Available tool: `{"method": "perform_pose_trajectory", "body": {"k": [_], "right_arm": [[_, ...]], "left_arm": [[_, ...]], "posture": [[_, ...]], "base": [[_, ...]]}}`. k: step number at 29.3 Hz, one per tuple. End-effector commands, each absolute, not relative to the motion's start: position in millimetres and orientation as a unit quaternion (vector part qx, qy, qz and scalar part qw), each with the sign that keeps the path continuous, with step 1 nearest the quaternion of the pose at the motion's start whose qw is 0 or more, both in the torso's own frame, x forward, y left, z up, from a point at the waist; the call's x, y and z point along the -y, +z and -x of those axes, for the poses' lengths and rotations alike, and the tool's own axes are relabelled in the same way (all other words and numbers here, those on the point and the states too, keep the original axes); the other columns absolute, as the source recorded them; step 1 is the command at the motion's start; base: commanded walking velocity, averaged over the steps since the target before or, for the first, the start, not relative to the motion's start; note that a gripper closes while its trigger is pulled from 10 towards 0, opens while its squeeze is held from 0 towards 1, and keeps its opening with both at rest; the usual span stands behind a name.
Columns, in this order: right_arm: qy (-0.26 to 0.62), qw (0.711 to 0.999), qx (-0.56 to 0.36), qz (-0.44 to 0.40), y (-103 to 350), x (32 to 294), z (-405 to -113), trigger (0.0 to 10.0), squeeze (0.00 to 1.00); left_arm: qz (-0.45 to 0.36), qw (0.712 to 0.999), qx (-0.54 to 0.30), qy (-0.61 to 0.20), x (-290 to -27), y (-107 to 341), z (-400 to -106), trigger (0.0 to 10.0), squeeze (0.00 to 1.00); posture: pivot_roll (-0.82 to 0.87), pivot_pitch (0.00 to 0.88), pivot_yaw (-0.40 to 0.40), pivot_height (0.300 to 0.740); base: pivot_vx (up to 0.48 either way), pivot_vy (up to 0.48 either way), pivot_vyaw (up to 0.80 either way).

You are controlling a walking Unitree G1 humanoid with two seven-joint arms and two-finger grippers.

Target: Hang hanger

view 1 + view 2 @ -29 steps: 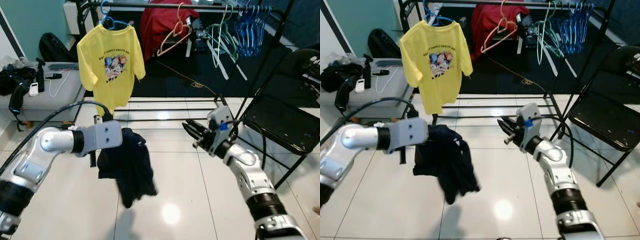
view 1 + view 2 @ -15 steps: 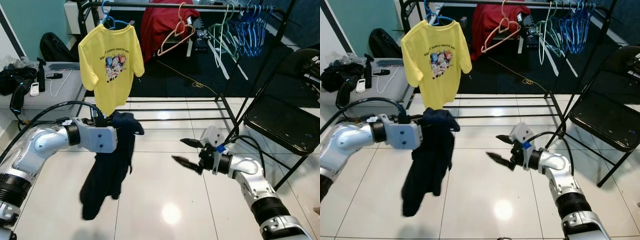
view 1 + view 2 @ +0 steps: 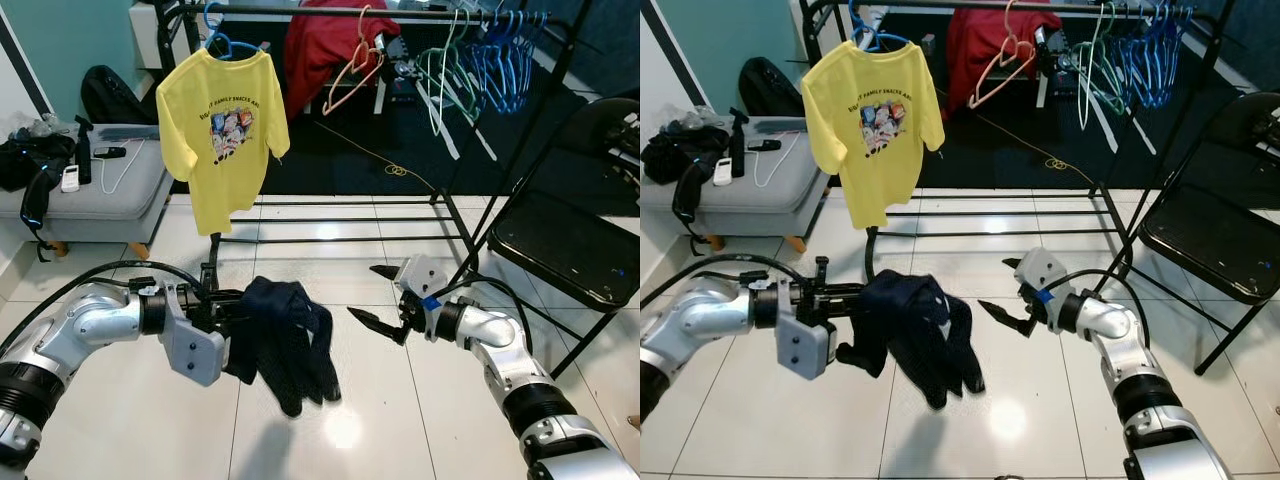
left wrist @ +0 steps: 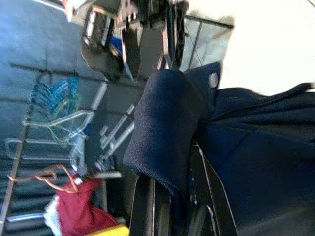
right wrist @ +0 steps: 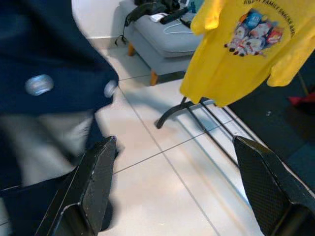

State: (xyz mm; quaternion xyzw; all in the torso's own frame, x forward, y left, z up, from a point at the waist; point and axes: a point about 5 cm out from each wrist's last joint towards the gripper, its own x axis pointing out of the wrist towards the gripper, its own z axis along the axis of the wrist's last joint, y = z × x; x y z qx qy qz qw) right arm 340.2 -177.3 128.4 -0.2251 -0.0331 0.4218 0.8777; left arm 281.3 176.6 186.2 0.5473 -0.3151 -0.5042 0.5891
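Left eye view: a black clothes rail (image 3: 400, 13) crosses the back of the room, carrying a yellow T-shirt (image 3: 222, 130) on a blue hanger (image 3: 215, 38), a red garment (image 3: 325, 45), a pink hanger (image 3: 350, 80) and a bunch of green and blue hangers (image 3: 480, 60). A grey bench (image 3: 85, 205) with cables and a black bag stands at the left, and a black folding chair (image 3: 570, 250) at the right, close to the rail's leg. Between these lies bare white tile.

The left gripper (image 3: 235, 322) is closed on a dark navy garment (image 3: 290, 340), which hangs bunched over the tiles, well below the rail (no hanger can be made out inside the cloth). The right gripper (image 3: 382, 298), its fingers spread wide, sits just beside the garment without touching it.

The left wrist view shows the navy cloth (image 4: 167, 128) folded over the fingers, with the rail and hangers beyond. The right wrist view looks between its parted fingers (image 5: 93, 182) at the navy cloth, the yellow shirt and the bench.
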Motion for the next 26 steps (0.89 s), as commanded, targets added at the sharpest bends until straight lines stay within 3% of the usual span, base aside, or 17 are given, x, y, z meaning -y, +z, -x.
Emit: {"method": "perform_pose_trajectory", "body": {"k": [1,3,4,5,7,9,10,12,13,14,15,21,22,23,24,25,26], "right_arm": [[0.427,0.874,0.032,0.23,126.3,177.3,-339.2,10.0,1.0],[0.451,0.861,0.026,0.233,124.4,174.8,-337.4,10.0,1.0],[0.491,0.831,0.011,0.26,118.7,171.4,-332.0,10.0,1.0],[0.491,0.831,0.011,0.26,118.7,171.4,-332.0,10.0,1.0],[0.563,0.774,-0.02,0.29,104.9,166.9,-319.2,10.0,0.56],[0.58,0.756,-0.028,0.302,100.2,166.1,-315.2,10.0,0.51],[0.589,0.746,-0.036,0.308,96.1,165.7,-312.6,10.0,0.22],[0.589,0.746,-0.036,0.308,96.1,165.7,-312.6,10.0,0.22],[0.591,0.743,-0.042,0.311,93.5,165.1,-312.0,10.0,0.12],[0.591,0.743,-0.042,0.311,93.5,165.1,-312.0,10.0,0.12],[0.578,0.751,-0.04,0.317,92.3,162.5,-314.3,10.0,0.0],[0.538,0.773,-0.034,0.335,92.4,159.8,-321.8,10.0,0.0],[0.494,0.796,-0.029,0.347,94.2,159.2,-329.2,10.0,0.0],[0.494,0.796,-0.029,0.347,94.2,159.2,-329.2,10.0,0.0],[0.465,0.814,-0.022,0.348,96.4,158.2,-333.9,10.0,0.0],[0.438,0.831,-0.015,0.343,97.7,156.3,-337.6,10.0,0.0],[0.438,0.831,-0.015,0.343,97.7,156.3,-337.6,10.0,0.0]], "left_arm": [[-0.552,0.575,0.335,-0.502,-178.4,190.4,-278.0,0.0,0.0],[-0.55,0.566,0.348,-0.506,-175.9,191.1,-276.1,0.0,0.0],[-0.549,0.563,0.35,-0.509,-174.5,190.9,-276.2,0.0,0.0],[-0.549,0.563,0.35,-0.509,-174.5,190.9,-276.2,0.0,0.0],[-0.548,0.557,0.369,-0.502,-172.4,194.6,-278.0,0.0,0.0],[-0.548,0.554,0.38,-0.499,-171.9,196.3,-278.4,0.0,0.0],[-0.548,0.548,0.39,-0.497,-171.2,197.6,-278.5,0.0,0.0],[-0.548,0.548,0.39,-0.497,-171.2,197.6,-278.5,0.0,0.0],[-0.552,0.543,0.391,-0.499,-170.0,196.4,-279.4,0.0,0.0],[-0.552,0.543,0.391,-0.499,-170.0,196.4,-279.4,0.0,0.0],[-0.554,0.537,0.395,-0.499,-167.1,194.8,-280.4,0.0,0.0],[-0.555,0.536,0.399,-0.496,-161.1,191.8,-283.1,0.0,0.0],[-0.559,0.576,0.349,-0.483,-157.4,182.5,-296.2,0.0,0.0],[-0.559,0.576,0.349,-0.483,-157.4,182.5,-296.2,0.0,0.0],[-0.581,0.623,0.235,-0.468,-160.2,160.5,-316.0,0.0,0.0],[-0.562,0.7,0.115,-0.425,-169.4,137.9,-333.9,0.0,0.0],[-0.562,0.7,0.115,-0.425,-169.4,137.9,-333.9,0.0,0.0]], "posture": [[-0.01,0.133,-0.027,0.74],[-0.01,0.133,-0.026,0.74],[-0.01,0.131,-0.028,0.74],[-0.01,0.131,-0.028,0.74],[-0.01,0.132,-0.032,0.74],[-0.01,0.132,-0.032,0.74],[-0.01,0.132,-0.034,0.74],[-0.01,0.132,-0.034,0.74],[-0.01,0.132,-0.036,0.74],[-0.01,0.132,-0.036,0.74],[-0.01,0.13,-0.036,0.74],[-0.01,0.131,-0.035,0.74],[0.0,0.132,-0.036,0.74],[0.0,0.132,-0.036,0.74],[0.0,0.132,-0.036,0.74],[-0.01,0.135,-0.032,0.74],[-0.01,0.135,-0.032,0.74]], "base": [[0.0,0.0,0.0],[0.0,0.0,0.0],[0.0,0.0,0.0],[0.0,0.0,0.0],[0.0,0.0,0.0],[0.0,0.0,0.0],[0.0,0.0,0.0],[0.0,0.0,0.0],[0.0,0.0,0.0],[0.0,0.0,0.0],[0.0,0.0,0.0],[0.0,0.0,0.0],[0.0,0.0,0.0],[0.0,0.0,0.0],[0.0,0.0,0.0],[0.0,0.0,0.0],[0.0,0.0,0.0]]}}
